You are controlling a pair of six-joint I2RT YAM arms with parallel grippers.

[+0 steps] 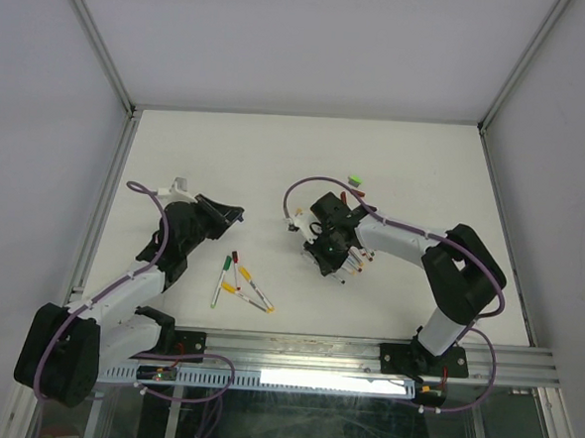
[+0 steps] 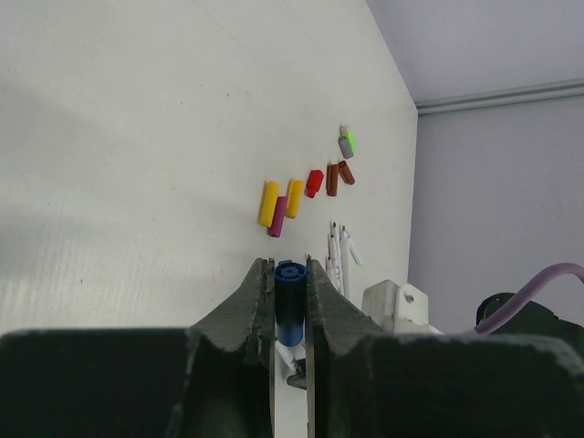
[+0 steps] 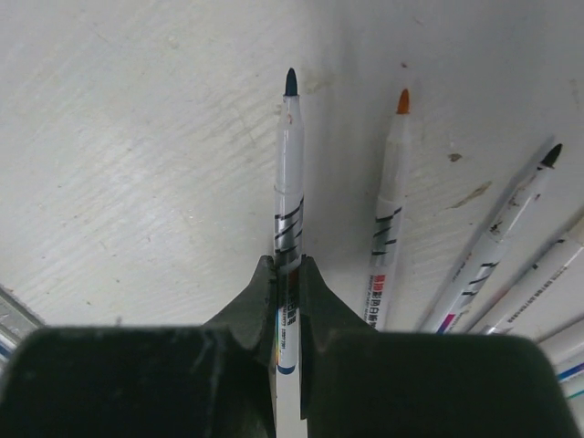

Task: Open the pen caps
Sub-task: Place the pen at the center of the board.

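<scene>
My left gripper [image 2: 289, 265] is shut on a stubby blue pen cap [image 2: 289, 306], held above the table. Beyond it loose pen caps lie in a row: yellow [image 2: 268, 203], purple [image 2: 277, 219], a second yellow [image 2: 295, 197], red [image 2: 315, 182], dark red [image 2: 332, 179] and green [image 2: 347, 143]. My right gripper [image 3: 288, 265] is shut on a white uncapped pen [image 3: 289, 182] with a dark blue tip, low over the table. In the top view the left gripper [image 1: 231, 215] is at centre left and the right gripper [image 1: 328, 249] at centre.
An orange-tipped uncapped pen [image 3: 391, 205] and several more uncapped pens [image 3: 497, 246] lie to the right of the held one. A few capped pens [image 1: 241, 283] lie crossed near the front rail [image 1: 364, 345]. A green cap [image 1: 353, 180] sits toward the back.
</scene>
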